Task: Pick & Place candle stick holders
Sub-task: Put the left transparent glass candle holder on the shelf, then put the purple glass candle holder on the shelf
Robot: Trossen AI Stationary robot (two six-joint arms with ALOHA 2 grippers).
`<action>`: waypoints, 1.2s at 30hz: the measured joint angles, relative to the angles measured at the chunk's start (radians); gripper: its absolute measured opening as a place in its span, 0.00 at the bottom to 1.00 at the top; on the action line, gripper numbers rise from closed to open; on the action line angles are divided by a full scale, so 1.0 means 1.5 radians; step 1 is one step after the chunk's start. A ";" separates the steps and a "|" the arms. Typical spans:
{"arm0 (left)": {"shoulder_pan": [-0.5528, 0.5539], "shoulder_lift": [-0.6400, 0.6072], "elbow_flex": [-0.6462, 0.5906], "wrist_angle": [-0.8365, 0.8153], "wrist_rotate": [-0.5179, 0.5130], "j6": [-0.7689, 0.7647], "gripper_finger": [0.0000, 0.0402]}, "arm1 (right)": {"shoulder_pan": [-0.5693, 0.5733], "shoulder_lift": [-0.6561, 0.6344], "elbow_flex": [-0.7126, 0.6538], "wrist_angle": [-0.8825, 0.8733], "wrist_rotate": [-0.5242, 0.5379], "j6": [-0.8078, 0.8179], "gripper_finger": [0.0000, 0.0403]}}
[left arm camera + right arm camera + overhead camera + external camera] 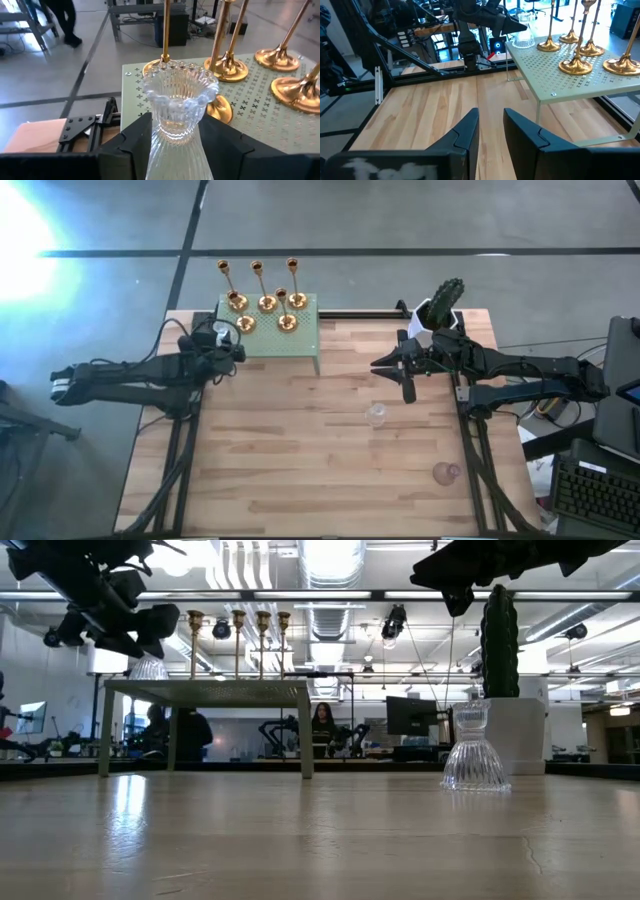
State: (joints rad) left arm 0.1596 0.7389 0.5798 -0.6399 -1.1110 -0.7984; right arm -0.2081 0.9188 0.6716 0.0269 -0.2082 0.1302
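Observation:
Several gold candle stick holders stand on a pale green perforated stand at the table's far side. A clear ribbed glass holder with a beaded rim stands upright on the stand's left corner. My left gripper is open, level, with one finger on each side of that holder's lower body. My right gripper hovers open over the table's middle right with nothing between its fingers. A second clear glass holder and a pinkish one rest on the bare tabletop. My left gripper comes at the glass holder level from the table's left side, its fingers flanking the ribbed lower body below the waist. Whether the fingers touch the glass, I cannot tell. The holder stands upright with its base on the green stand.
A white pot with a green cactus stands at the far right, just behind my right arm. The stand has thin legs with free space underneath. Bare wooden tabletop lies toward the near edge. People and desks show in the room beyond.

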 joint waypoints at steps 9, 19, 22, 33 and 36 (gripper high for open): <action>0.000 -0.007 0.023 -0.003 0.022 0.046 0.41 | 0.000 0.000 0.000 0.000 0.000 0.000 0.17; 0.000 -0.038 0.024 -0.038 0.031 0.031 0.54 | 0.000 0.000 0.000 0.000 0.000 0.000 0.21; 0.000 -0.053 0.024 -0.038 0.039 0.040 0.57 | 0.000 0.000 0.000 0.000 0.000 0.000 0.22; 0.000 -0.106 0.025 -0.038 0.132 0.093 0.59 | 0.000 0.000 0.000 0.000 0.000 0.000 0.21; 0.000 -0.124 0.025 -0.038 0.195 0.104 0.59 | 0.000 0.000 0.000 0.000 0.000 0.000 0.19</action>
State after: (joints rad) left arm 0.1596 0.5536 0.6170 -0.6969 -0.8187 -0.6418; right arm -0.2079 0.9188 0.6716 0.0269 -0.2083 0.1301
